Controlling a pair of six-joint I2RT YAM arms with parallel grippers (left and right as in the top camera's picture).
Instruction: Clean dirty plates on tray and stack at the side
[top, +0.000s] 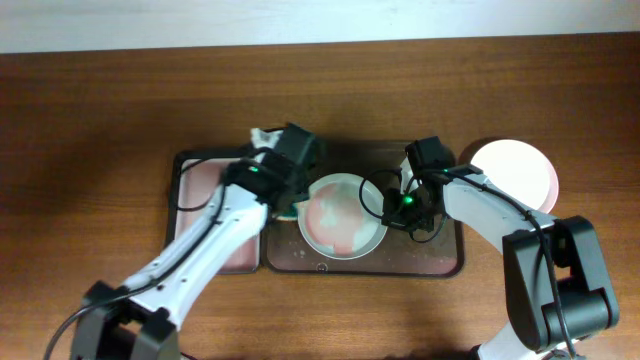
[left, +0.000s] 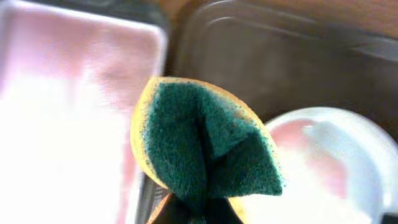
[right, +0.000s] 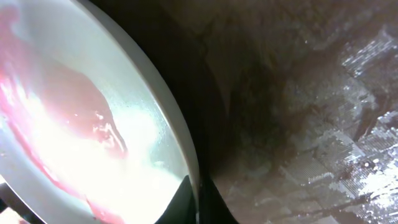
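Observation:
A white round plate (top: 341, 216) smeared with pink stands in the dark tray (top: 430, 262) at the table's middle. My right gripper (top: 393, 205) is shut on the plate's right rim (right: 186, 162), one finger on each side of it. My left gripper (top: 287, 182) is shut on a folded yellow sponge with a green scrub face (left: 208, 146), held above the tray's left part, just left of the plate (left: 329, 168). A clean white plate (top: 517, 173) lies on the table to the right of the tray.
A pale pink rectangular dish (top: 205, 190) fills the left tray compartment and also shows in the left wrist view (left: 62, 118). The dark tray floor (right: 311, 124) is wet and speckled. Bare wooden table surrounds the tray.

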